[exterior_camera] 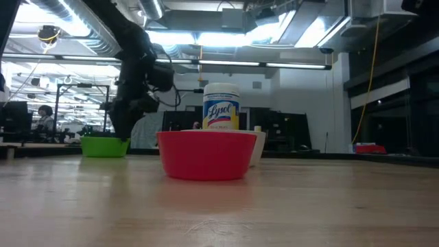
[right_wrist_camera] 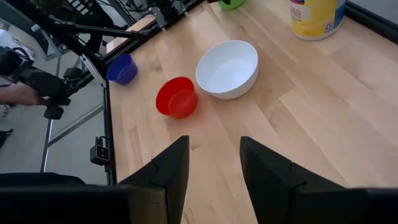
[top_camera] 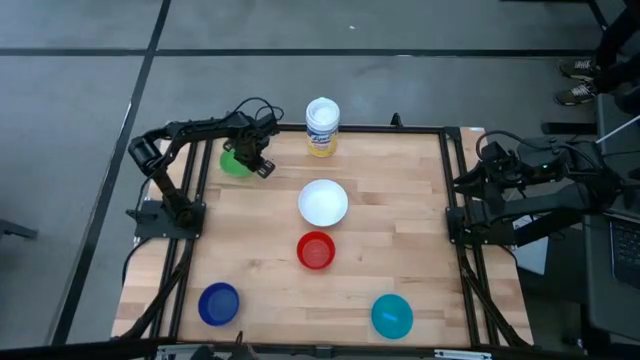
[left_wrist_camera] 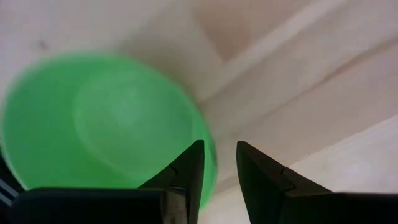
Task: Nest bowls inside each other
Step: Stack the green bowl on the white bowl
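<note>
The green bowl (top_camera: pixel 233 162) stands on its base at the table's far left. My left gripper (left_wrist_camera: pixel 219 163) hangs open just above it, pointing down. One finger is over the bowl's inside and the other outside its rim (left_wrist_camera: pixel 210 155) on the side toward the table's middle; no touch shows. The white bowl (top_camera: pixel 323 202) and red bowl (top_camera: pixel 316 250) stand mid-table, the dark blue bowl (top_camera: pixel 218 303) near left, the teal bowl (top_camera: pixel 392 314) near right. My right gripper (right_wrist_camera: pixel 214 163) waits open, raised at the right edge.
A white canister with a yellow label (top_camera: pixel 322 126) stands at the far edge, right of the green bowl. Black frame rails (top_camera: pixel 455 200) run along the table's sides. Bare wood lies between the green and white bowls.
</note>
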